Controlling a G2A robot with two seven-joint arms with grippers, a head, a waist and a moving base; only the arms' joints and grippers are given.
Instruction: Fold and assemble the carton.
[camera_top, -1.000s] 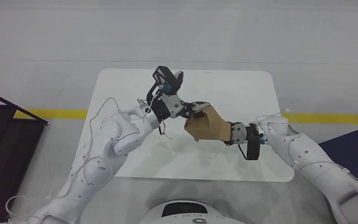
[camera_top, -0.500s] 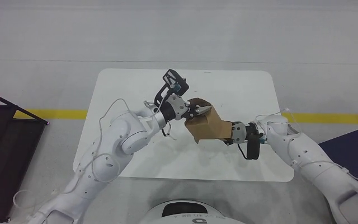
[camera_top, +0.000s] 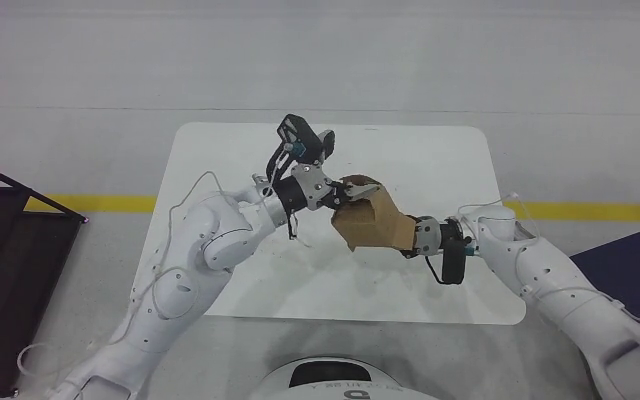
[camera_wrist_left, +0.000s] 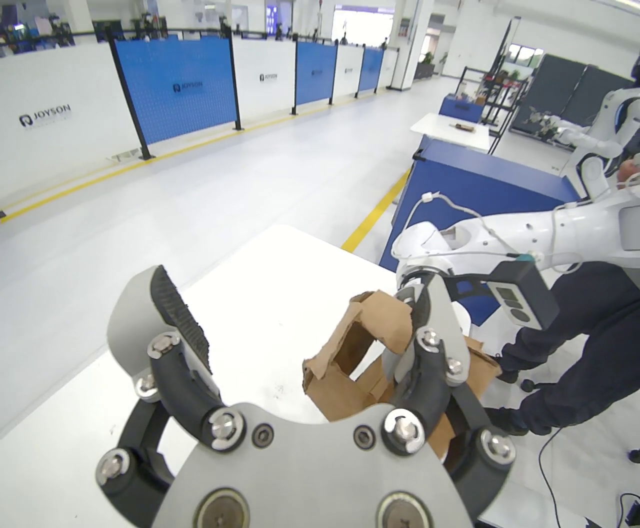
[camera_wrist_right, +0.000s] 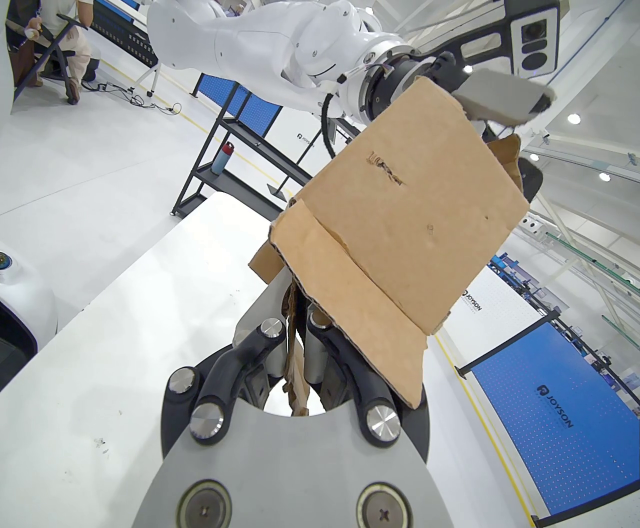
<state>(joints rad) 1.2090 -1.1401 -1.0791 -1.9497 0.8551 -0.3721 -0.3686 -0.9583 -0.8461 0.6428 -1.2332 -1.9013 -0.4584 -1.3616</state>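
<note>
Top view, left to right. The white bench (camera_top: 230, 160) spans mid-frame. My left gripper (camera_top: 345, 190) sits just left of centre, at the carton's upper-left corner. Its fingers are spread wide. In the left wrist view one finger (camera_wrist_left: 432, 320) is against a raised flap and the other is clear of the cardboard.

The carton (camera_top: 372, 225) is brown, partly folded and at frame centre over the bench. I can't tell if its underside touches. From the left wrist, the carton (camera_wrist_left: 345, 385) shows an open end with bent flaps.

My right gripper (camera_top: 415, 238) is just right of the carton. In the right wrist view its fingers (camera_wrist_right: 320, 345) are clamped on a cardboard edge and the carton (camera_wrist_right: 400, 225) panel stands up from them.
</note>
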